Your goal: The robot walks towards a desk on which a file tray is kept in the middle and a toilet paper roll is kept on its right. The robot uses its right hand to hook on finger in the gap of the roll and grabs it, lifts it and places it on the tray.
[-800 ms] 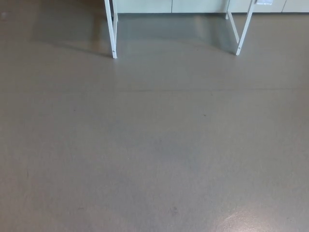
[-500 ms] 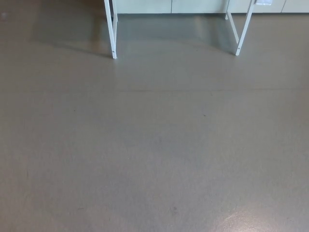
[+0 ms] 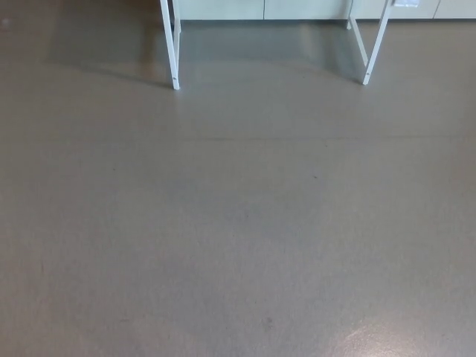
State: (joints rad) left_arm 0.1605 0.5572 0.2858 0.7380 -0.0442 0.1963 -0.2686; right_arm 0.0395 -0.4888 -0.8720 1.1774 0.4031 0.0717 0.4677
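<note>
Head view, looking down. Neither robot hand showed anywhere in frame, so whether the fingers were apart or together could not be told, and nothing was seen held or touched. No forearm showed either.

The toilet paper roll and the file tray were both out of frame; where they sat could not be told from this view. Of the desk, only its lower frame appeared at the top edge: a white left leg [image 3: 173, 52] ending in a small foot on the floor, and a white right leg [image 3: 374, 48] slanting down and inward, with a thinner brace [image 3: 358, 37] just beside it. The desktop itself was cut off above.

Behind the legs ran a pale cabinet base [image 3: 260, 9] along the top edge, with vertical seams between its panels.

The grey floor [image 3: 238, 223] filled nearly the whole picture, smooth, with a few small dark specks and a faint line running across it below the legs. A soft shadow lay left of the left leg. A pale glare patch [image 3: 372, 338] showed at bottom right. Open floor stretched from the bottom edge up to the two legs, with a wide gap between them.
</note>
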